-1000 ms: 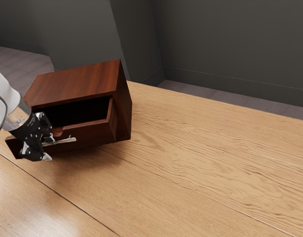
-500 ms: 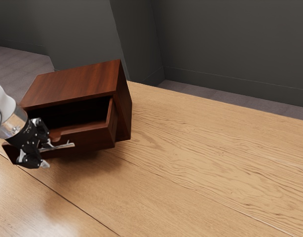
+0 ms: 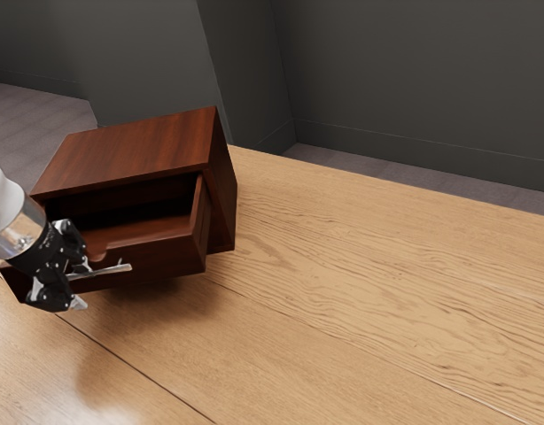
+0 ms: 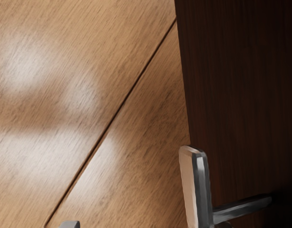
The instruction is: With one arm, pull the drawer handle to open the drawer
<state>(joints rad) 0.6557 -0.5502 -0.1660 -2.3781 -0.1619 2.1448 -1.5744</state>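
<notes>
A dark red wooden cabinet (image 3: 139,150) stands on the table at the exterior view's left. Its drawer (image 3: 152,243) is pulled partly out toward the lower left, leaving a dark gap above it. A silver bar handle (image 3: 108,268) sticks out from the drawer front. My black gripper (image 3: 58,285) sits at the handle's left end, its fingers spread around the bar. The wrist view has the handle (image 4: 197,190) on its post, close against the dark drawer front (image 4: 241,95). One fingertip (image 4: 70,223) stands well apart from the bar.
The light wooden table (image 3: 361,301) stretches wide toward the exterior view's right and front. A plank seam (image 4: 112,118) runs under my hand. Dark grey walls (image 3: 414,71) and floor lie behind the table.
My hand has moved toward the exterior view's lower left, and the drawer has slid further out with it. The cabinet itself has stayed in place.
</notes>
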